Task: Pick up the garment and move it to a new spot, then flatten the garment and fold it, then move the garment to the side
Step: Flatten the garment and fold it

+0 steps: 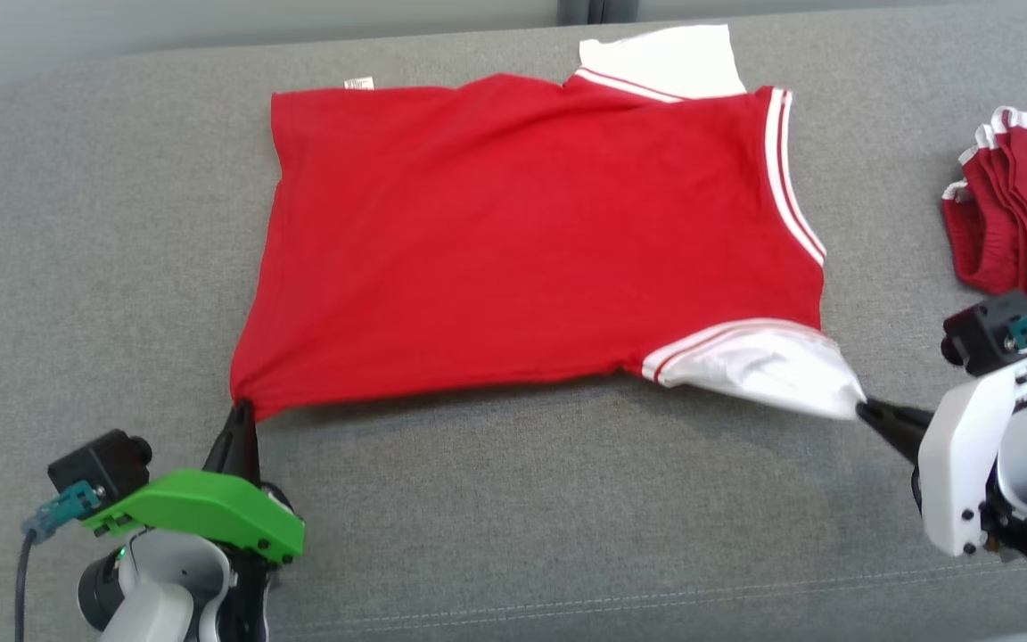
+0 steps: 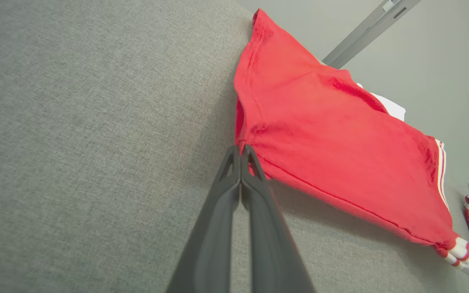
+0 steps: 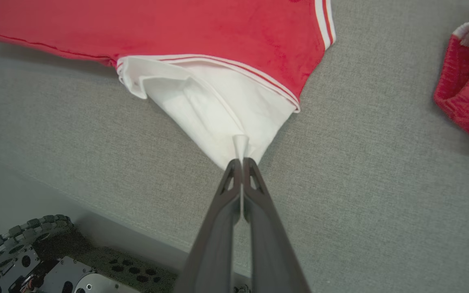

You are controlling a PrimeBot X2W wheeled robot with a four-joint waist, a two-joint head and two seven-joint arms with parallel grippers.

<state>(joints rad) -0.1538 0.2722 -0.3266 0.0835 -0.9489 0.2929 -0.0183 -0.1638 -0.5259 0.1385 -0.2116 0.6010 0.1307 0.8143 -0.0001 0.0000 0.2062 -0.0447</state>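
I am pinching the garment (image 1: 522, 241) by its hem corner (image 1: 255, 392) in the closed left gripper (image 1: 242, 412) and by its white sleeve (image 1: 763, 366) in the closed right gripper (image 1: 866, 412), tensioning it flat on the grey cushion (image 1: 103, 223) for folding.

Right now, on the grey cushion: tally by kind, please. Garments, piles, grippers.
red shirt: 1, spread out, white sleeves
pile of red garments: 1, pieces too bunched to count
grippers: 2, left gripper shut on the shirt's hem corner, right gripper shut on its white sleeve
Total: 4
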